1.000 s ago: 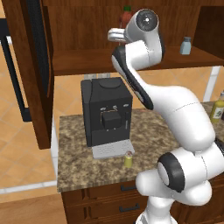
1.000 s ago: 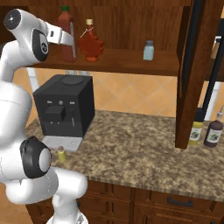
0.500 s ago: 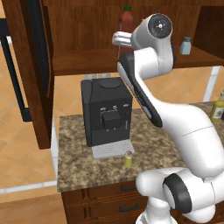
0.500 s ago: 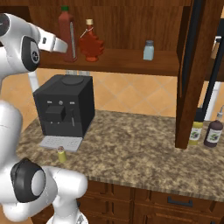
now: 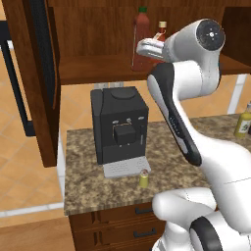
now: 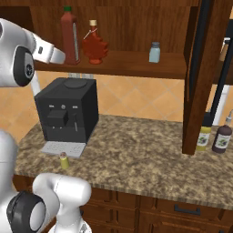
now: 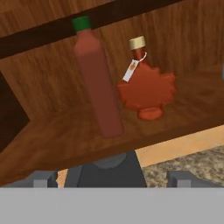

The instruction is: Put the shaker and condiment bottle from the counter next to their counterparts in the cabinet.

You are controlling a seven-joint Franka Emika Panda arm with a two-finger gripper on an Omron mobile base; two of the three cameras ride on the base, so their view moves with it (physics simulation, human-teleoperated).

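Note:
The condiment bottle (image 7: 98, 87), tall and red with a green cap, stands upright on the cabinet shelf (image 6: 136, 68) just left of the maple-leaf bottle (image 6: 94, 45). A pale blue shaker (image 6: 154, 52) sits further right on the same shelf. My gripper (image 7: 111, 179) is open and holds nothing; it hovers just in front of the shelf edge, a short way back from the condiment bottle (image 5: 142, 37). Down on the counter (image 6: 145, 159), the tiny yellow-green shaker (image 5: 144, 179) stands in front of the coffee machine's tray. In the right base view my gripper (image 6: 59, 57) is left of the bottle (image 6: 69, 36).
A black coffee machine (image 5: 120, 125) stands on the counter under the shelf. The cabinet's tall open door (image 6: 202, 77) hangs at the right, with two dark-capped bottles (image 6: 204, 136) (image 6: 222, 139) beyond it. The other door (image 5: 34, 78) stands at the left.
My gripper has drawn back from the shelf and a little lower, away from the condiment bottle, which stays standing where it was.

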